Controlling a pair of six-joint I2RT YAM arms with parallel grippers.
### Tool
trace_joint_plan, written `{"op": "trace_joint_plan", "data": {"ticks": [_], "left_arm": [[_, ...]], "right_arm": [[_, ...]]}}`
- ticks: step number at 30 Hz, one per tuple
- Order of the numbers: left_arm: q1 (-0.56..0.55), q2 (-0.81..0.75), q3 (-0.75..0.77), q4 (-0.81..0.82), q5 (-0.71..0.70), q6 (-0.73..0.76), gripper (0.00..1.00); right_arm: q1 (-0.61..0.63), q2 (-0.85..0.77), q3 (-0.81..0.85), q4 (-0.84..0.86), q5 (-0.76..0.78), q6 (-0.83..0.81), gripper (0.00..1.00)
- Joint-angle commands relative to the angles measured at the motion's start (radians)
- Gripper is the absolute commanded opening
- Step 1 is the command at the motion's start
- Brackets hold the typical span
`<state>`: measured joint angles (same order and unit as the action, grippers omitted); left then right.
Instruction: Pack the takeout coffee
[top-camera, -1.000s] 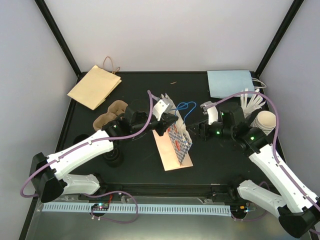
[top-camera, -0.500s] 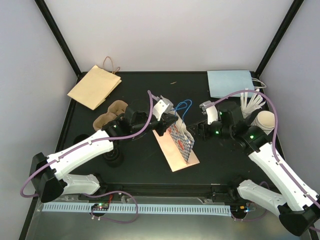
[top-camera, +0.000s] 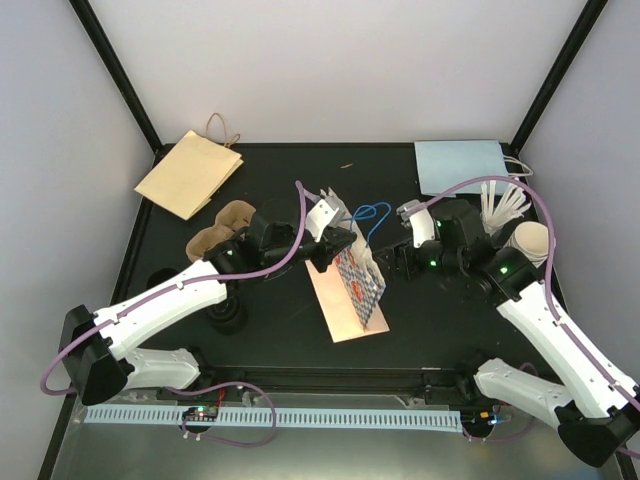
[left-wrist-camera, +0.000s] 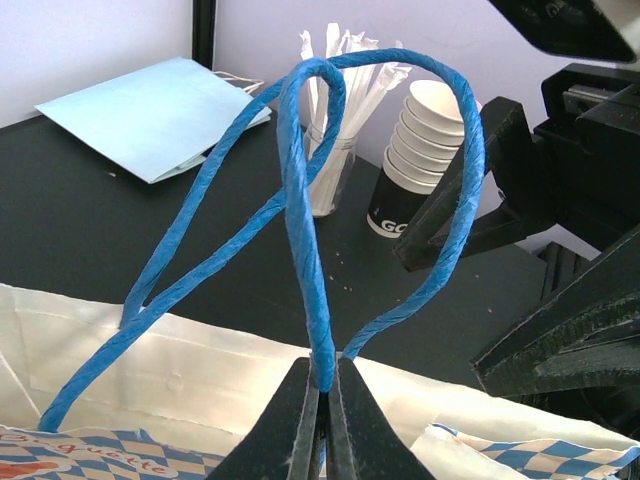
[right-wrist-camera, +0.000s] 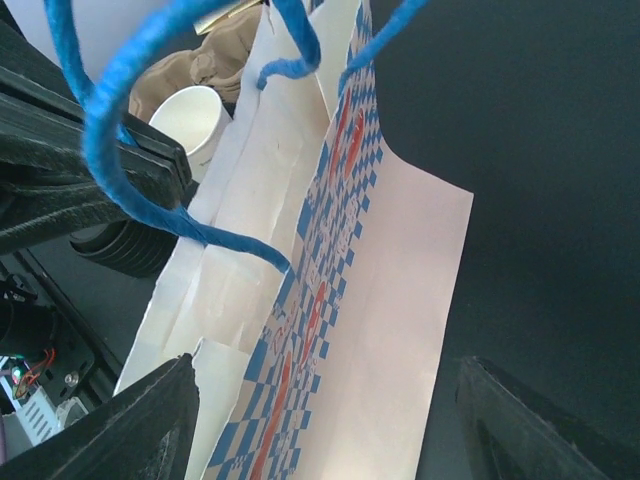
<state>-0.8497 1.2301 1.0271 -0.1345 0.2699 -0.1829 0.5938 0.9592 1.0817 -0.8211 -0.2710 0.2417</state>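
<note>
A white paper bag with a blue check print (top-camera: 355, 295) stands tilted at the table's centre, its mouth partly spread. My left gripper (top-camera: 338, 243) is shut on one blue twisted handle (left-wrist-camera: 300, 200) just above the bag's rim (left-wrist-camera: 180, 375) and holds it up. The pinch shows in the left wrist view (left-wrist-camera: 322, 385). My right gripper (top-camera: 387, 262) is open and empty just right of the bag. In its own view (right-wrist-camera: 330, 420) the jaws straddle the bag's printed side (right-wrist-camera: 340, 300). A stack of paper cups (top-camera: 530, 243) stands at the right.
A glass of wrapped straws (top-camera: 503, 207) and a flat light-blue bag (top-camera: 462, 165) lie at the back right. A brown paper bag (top-camera: 190, 172) and a brown cup carrier (top-camera: 220, 225) lie at the left, with a dark cup (top-camera: 226, 316) near the left arm.
The bag's lower end swung a little to the right and then back. My left gripper has kept hold of the handle. My right gripper stayed beside the bag.
</note>
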Motion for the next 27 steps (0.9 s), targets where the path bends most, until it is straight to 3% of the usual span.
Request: {"op": "trace_joint_plan", "data": {"ticks": [1,27], "left_arm": [[0.008,-0.018,0.010,-0.008,0.023,0.017,0.02],[0.008,-0.004,0.007,-0.011,0.046,0.021,0.02]], "right_arm": [[0.016,0.006,0.046,-0.023,0.021,-0.013,0.73],[0.146,0.174,0.145,-0.056,0.246,0.051,0.57]]}}
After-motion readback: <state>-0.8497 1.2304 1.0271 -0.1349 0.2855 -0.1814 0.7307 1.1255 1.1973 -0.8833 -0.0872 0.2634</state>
